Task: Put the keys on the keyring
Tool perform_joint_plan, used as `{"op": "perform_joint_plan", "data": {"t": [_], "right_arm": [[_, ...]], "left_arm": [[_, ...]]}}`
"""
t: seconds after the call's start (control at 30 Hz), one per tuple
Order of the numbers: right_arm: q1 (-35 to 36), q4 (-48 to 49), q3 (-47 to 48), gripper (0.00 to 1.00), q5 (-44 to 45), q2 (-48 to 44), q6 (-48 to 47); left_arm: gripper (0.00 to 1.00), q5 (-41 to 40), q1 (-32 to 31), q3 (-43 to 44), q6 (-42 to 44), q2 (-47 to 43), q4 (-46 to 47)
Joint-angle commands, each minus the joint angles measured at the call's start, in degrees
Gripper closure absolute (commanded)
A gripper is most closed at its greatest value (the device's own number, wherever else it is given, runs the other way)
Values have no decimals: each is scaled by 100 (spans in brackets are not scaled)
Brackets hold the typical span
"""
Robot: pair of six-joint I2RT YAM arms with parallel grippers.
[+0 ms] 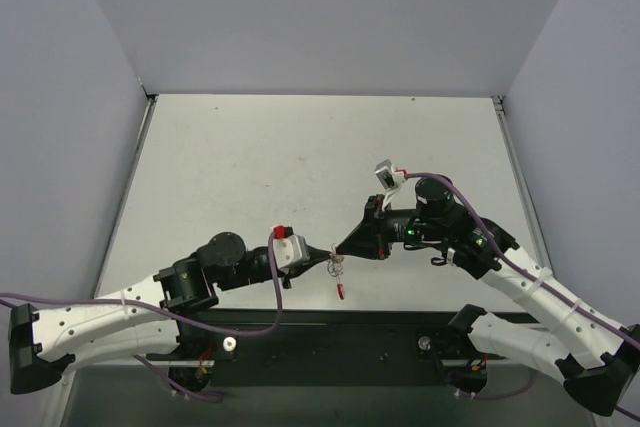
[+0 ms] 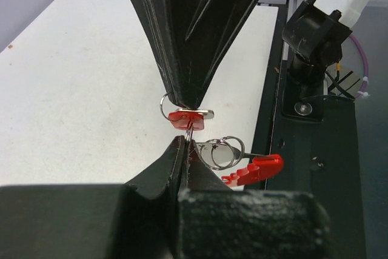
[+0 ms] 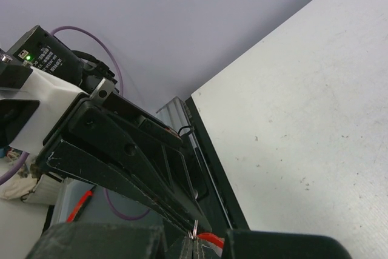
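Left pincer (image 2: 183, 147) clamped on keyring (image 2: 254, 171) rings, right pincer (image 2: 185, 104) seemingly pinching keys (image 2: 189, 119), tips nearly touching

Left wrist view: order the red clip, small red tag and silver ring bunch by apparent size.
1. red clip
2. silver rings
3. red tag

Left wrist view: right gripper (image 2: 185, 105) tips cover the top edge of the red tag (image 2: 190, 119). Left gripper (image 2: 185, 145) body is blurred, cut off by the bottom edge, and hides the near end of the red clip (image 2: 254, 170). Top view: tag and wire rings (image 2: 222, 151) too small to separate. Right wrist view: only a red sliver (image 3: 211, 238), which piece unclear.
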Motion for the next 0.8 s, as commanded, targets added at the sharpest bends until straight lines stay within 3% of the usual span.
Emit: {"op": "perform_joint_plan", "data": {"t": [0.0,0.47,0.77], "right_arm": [[15,162,158,100,-187,-92,-37],[-82,215,114,100,-213,-74,-20],[-82,241,131,100,-222,-57,42]], "left_arm": [[100,-340,-89,325,110,-79,278],[100,-674,-370,202,408,-457,330],[100,-1237,-520,369,426,-167,269]]}}
